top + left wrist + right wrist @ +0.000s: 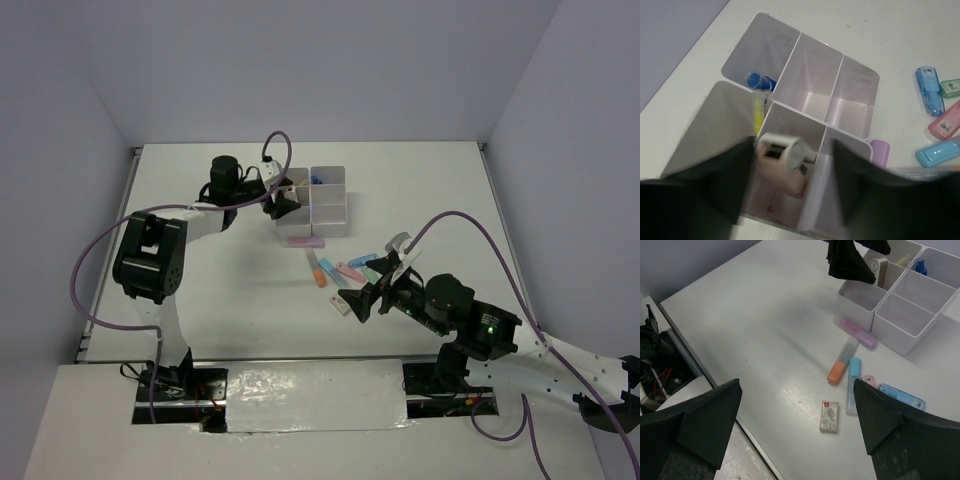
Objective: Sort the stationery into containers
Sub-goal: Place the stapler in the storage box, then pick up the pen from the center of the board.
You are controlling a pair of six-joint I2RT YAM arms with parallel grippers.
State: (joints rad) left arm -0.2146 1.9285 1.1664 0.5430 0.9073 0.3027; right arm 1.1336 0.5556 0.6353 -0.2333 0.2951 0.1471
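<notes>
The white six-compartment container (328, 178) stands at the table's middle back. My left gripper (283, 203) hovers over its left-middle compartment, open. In the left wrist view, a pale pink item with a white cap (783, 159) leans in the compartment below my left gripper (792, 146), touching neither jaw. A blue-capped bottle (757, 80) and a yellow pen (758, 112) are in separate back compartments. My right gripper (357, 300) is open and empty above a small white box-like eraser (829, 416).
Loose on the table are a purple marker (857, 333), an orange marker (842, 363), a light blue marker (853, 385), and blue (930, 90), green (951, 87) and pink (945, 122) pieces. The table's near edge (755, 450) shows at the left of the right wrist view.
</notes>
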